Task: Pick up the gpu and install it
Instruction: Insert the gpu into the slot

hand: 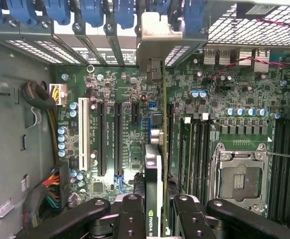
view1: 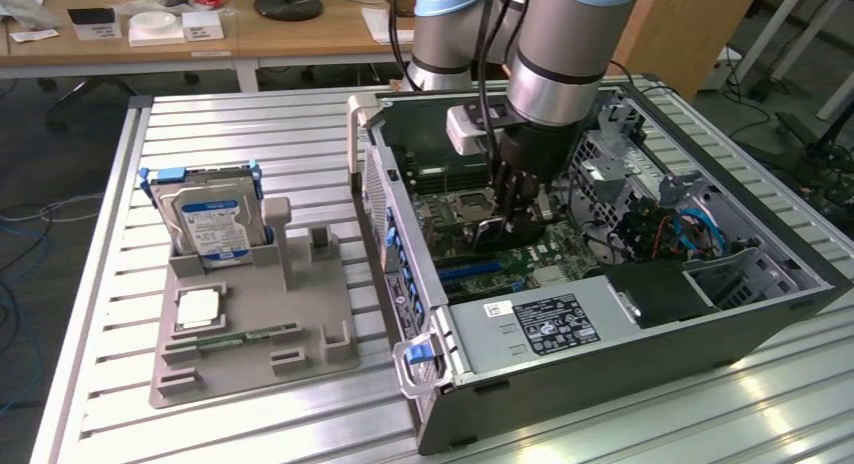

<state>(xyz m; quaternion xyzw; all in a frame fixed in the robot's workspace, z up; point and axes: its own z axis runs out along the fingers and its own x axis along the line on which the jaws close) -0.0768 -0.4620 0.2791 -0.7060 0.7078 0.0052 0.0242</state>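
Your slatted desk (view1: pixel 240 124) holds an open computer case (view1: pixel 641 346); inside, the fingers (hand: pixel 131 219) clench the gpu (hand: pixel 152 174), labelled NVIDIA.

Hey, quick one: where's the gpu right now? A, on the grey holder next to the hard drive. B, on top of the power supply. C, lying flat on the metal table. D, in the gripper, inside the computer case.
D: the gripper is shut on the gpu, which stands edge-on over the motherboard inside the computer case.
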